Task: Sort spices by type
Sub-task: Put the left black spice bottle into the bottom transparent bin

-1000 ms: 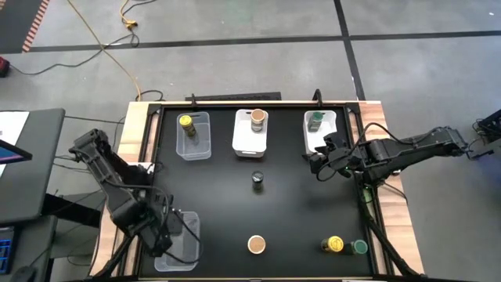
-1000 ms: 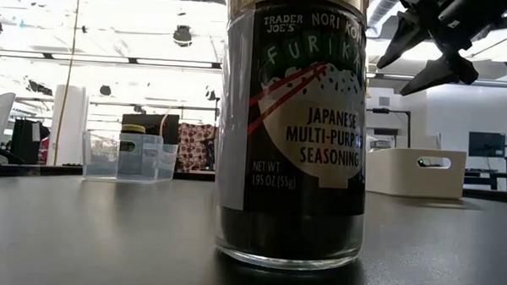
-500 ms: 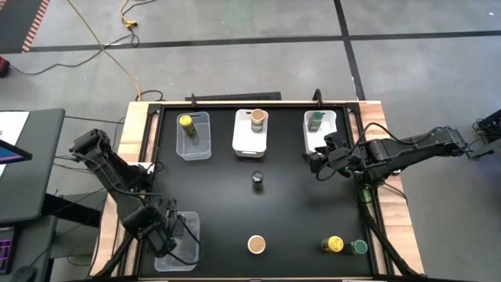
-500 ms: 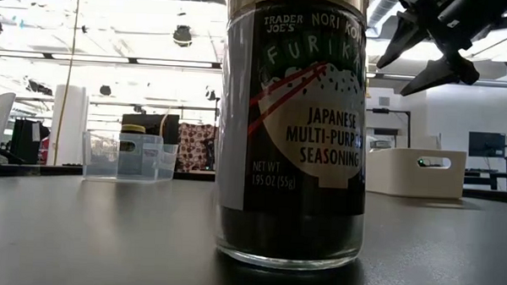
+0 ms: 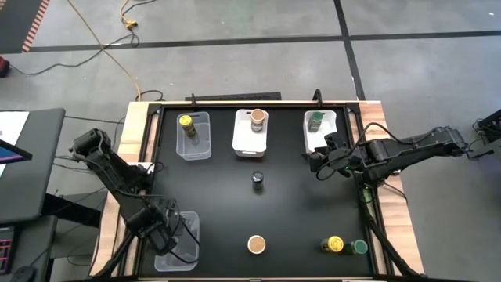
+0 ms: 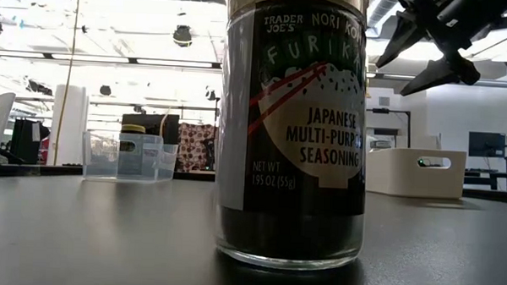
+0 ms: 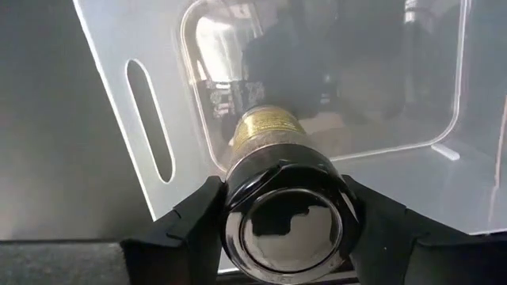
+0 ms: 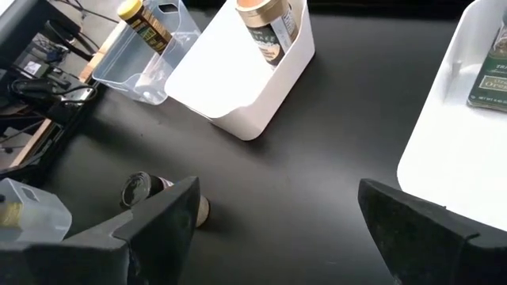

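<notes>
My left gripper [image 5: 162,233] is over the near-left clear bin [image 5: 186,244] and shut on a dark-capped jar [image 7: 265,131] with a gold label. My right gripper [image 5: 319,162] hangs open above the table just near of the far-right white bin [image 5: 329,139], touching nothing. A yellow-topped jar [image 5: 185,122] stands in the far-left clear bin, a tan-topped one [image 5: 257,117] in the middle white bin and a green-topped one [image 5: 315,120] in the right white bin. A dark-topped jar [image 5: 257,181] stands at mid-table. Tan [image 5: 256,244], yellow [image 5: 334,244] and green [image 5: 359,247] jars stand by the near edge. My left gripper pinches the jar by its dark cap [image 7: 283,226], one finger [image 7: 190,226] on either side. The fingers come from above, pointing down. The jar hangs below them with its body inside the clear bin [image 7: 372,119]; whether its base touches the bin floor I cannot tell.
In the low view the near tan-topped jar [image 6: 292,127], labelled as seasoning, fills the middle of the picture. The black table top [image 5: 211,196] has bare room between the far bins and the near jars. A raised rim [image 5: 374,219] frames the table.
My left gripper, with the jar in it, has come down over the near-left clear bin. My right arm has kept still.
</notes>
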Action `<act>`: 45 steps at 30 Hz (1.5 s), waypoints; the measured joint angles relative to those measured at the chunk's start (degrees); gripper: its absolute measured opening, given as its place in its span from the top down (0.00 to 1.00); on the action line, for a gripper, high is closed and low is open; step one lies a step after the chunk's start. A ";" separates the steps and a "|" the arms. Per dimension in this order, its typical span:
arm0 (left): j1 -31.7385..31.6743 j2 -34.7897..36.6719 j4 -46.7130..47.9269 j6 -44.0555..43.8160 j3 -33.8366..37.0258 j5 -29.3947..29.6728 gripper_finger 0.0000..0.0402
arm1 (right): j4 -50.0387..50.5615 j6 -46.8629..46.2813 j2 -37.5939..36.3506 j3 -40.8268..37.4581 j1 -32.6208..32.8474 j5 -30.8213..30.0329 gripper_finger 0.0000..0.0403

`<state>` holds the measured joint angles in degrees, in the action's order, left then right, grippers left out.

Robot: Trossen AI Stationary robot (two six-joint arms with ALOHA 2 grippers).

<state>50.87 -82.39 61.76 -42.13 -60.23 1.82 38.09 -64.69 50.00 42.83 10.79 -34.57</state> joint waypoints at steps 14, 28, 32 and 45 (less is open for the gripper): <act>-1.76 3.74 0.37 -0.21 0.52 1.86 0.49 | -0.85 0.03 0.00 0.00 0.00 -0.02 0.08; -1.86 4.24 -5.18 -3.81 4.20 -0.91 0.49 | -0.81 0.29 0.00 0.00 0.00 0.00 0.08; -1.86 4.15 -4.72 -4.12 3.80 -0.05 0.49 | -0.81 0.33 0.00 0.00 0.00 0.00 0.08; -1.86 4.07 -1.68 -4.26 3.34 0.35 0.49 | -0.81 0.24 0.00 0.00 0.00 0.00 0.08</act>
<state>49.01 -78.32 60.07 -46.39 -56.88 2.18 37.28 -64.45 50.00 42.83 10.79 -34.57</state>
